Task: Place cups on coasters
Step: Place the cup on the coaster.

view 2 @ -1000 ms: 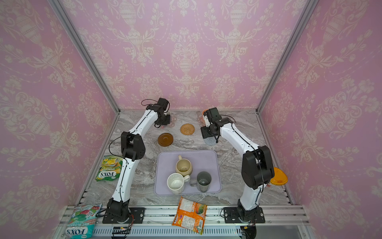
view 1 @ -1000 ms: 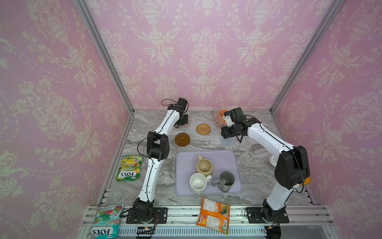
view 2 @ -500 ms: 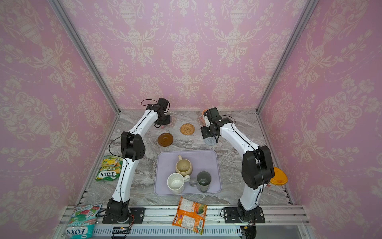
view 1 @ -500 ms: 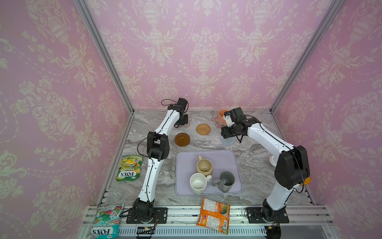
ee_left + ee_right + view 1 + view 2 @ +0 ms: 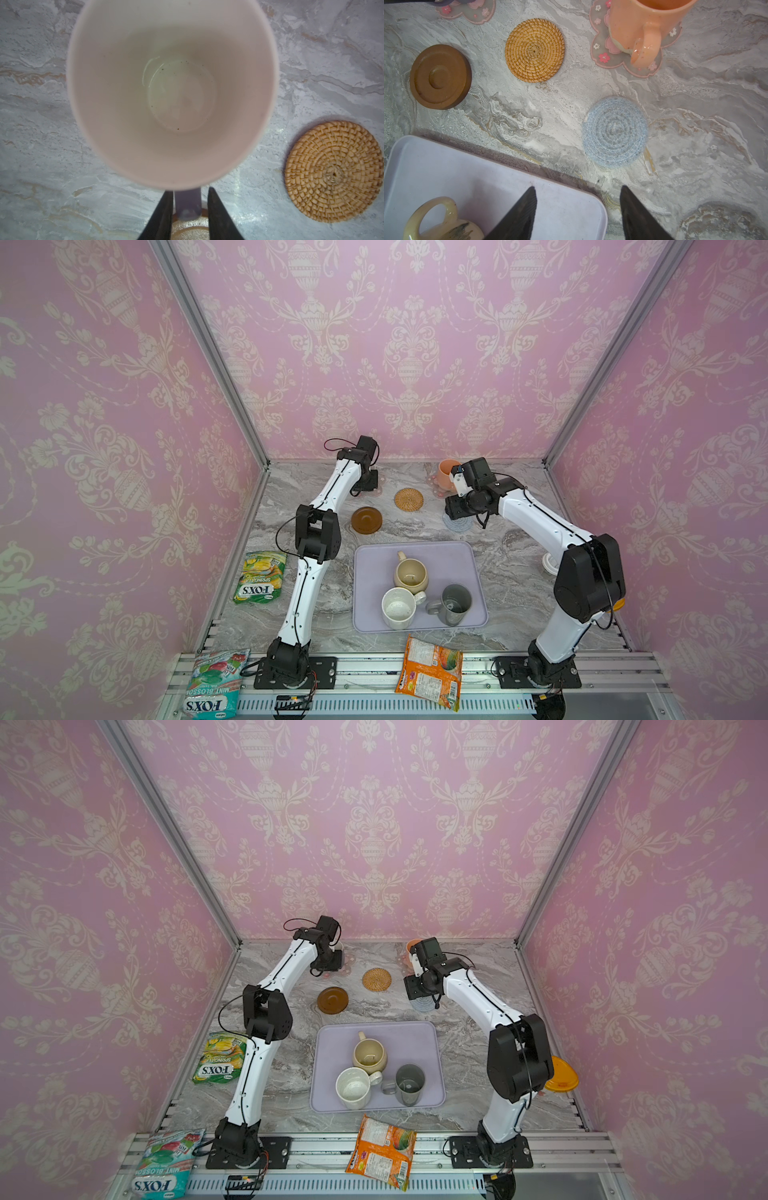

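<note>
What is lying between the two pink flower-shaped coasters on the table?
The woven rattan coaster, with no cup on it, lies roughly between them; the right wrist view shows it best.

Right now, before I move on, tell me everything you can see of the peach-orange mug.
The peach-orange mug looks like glossy ceramic with faint dark speckles and a paler, beige-looking base. It has one loop handle. It stands upright on a pink flower-shaped coaster near the back edge of the table. Its inside cannot be seen clearly. Nothing but the coaster touches it.
</note>
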